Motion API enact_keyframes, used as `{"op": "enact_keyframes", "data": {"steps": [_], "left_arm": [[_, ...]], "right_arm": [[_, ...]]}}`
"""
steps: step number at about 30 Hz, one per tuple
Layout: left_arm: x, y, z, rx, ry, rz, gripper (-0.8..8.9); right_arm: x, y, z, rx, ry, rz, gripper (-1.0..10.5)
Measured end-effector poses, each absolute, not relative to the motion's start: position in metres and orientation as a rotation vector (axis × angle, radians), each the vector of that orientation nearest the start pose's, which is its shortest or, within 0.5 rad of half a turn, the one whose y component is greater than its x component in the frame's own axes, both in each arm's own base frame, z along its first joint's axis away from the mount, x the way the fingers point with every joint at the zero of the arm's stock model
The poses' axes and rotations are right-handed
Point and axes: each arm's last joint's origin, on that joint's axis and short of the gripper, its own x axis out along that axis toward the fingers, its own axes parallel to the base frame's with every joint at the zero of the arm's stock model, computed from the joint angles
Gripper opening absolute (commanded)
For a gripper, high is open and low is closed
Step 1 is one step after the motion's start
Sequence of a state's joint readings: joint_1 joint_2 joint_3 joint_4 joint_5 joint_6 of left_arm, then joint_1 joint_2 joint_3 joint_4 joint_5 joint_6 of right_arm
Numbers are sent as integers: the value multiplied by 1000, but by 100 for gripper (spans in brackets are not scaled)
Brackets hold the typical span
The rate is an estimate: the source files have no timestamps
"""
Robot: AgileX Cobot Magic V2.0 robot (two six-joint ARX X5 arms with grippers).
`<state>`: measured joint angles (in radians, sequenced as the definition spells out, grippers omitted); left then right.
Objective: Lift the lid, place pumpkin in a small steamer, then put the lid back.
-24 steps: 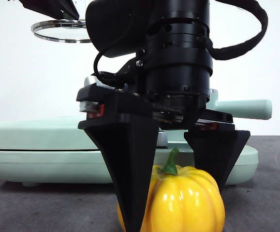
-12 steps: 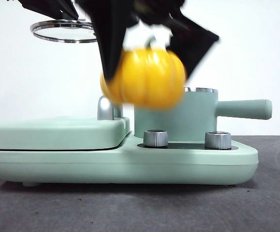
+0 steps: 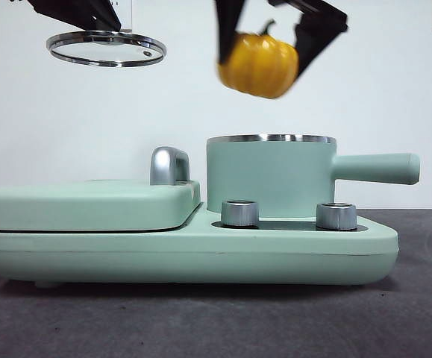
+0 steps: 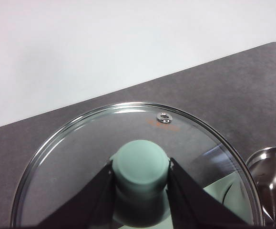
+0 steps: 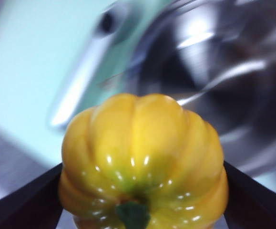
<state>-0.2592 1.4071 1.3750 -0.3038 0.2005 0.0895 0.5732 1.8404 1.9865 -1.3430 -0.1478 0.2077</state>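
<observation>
Dark grey table (image 3: pixel 409 328) in the foreground, carrying a mint-green cooker base (image 3: pixel 201 257). Two steel dials (image 3: pixel 240 212) sit on the base directly in front of the small steamer (image 3: pixel 269 175).

Small steamer: upright on the base, steel rim uncovered, long straight handle (image 3: pixel 376 168) sticking out sideways, level. Right wrist view shows its shiny steel inside, blurred. Beside the steamer, on the side away from its handle, lies the flat griddle cover (image 3: pixel 89 205), closed, with a chrome handle (image 3: pixel 169 165) at the edge nearest the steamer.

Pumpkin (image 3: pixel 259 63): in the air above the steamer, clear of the rim, over the half away from the handle. Slightly blurred in the front view. Right end effector (image 3: pixel 271 33) clamped on it, one black jaw pressed to each flank; green stem points up between them. Right wrist view confirms: pumpkin (image 5: pixel 142 162) fills the gap between the jaws of the right end effector (image 5: pixel 142 191), glossy and ribbed.

Lid (image 3: pixel 106 48): held in the air, roughly level, higher than the steamer rim and well off to the side over the griddle cover. Left end effector (image 4: pixel 141 179) is closed on the mint-green knob (image 4: pixel 140 164), a jaw on either side. Glass of the lid (image 4: pixel 80 157) clear, steel rim all round, small vent hole (image 4: pixel 164 117) near the edge.

Plain white wall (image 3: pixel 395 89) behind everything.
</observation>
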Motion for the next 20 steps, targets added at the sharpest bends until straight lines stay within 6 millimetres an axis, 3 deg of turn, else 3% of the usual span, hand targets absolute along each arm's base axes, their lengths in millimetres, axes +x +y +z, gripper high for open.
{"op": "enact_keyframes", "data": {"steps": [5,12,20], "left_arm": [[303,-86,384,97,318,-470,19],[302,-86,384,97,323,-470,19],[302,-86,384,97,323,-470,19]], "right_arm": [[327,196,343,-116,1278,464,310],[356,210,296,-230,1360,404,326],[368,216,270,-304,1400,368,326]]}}
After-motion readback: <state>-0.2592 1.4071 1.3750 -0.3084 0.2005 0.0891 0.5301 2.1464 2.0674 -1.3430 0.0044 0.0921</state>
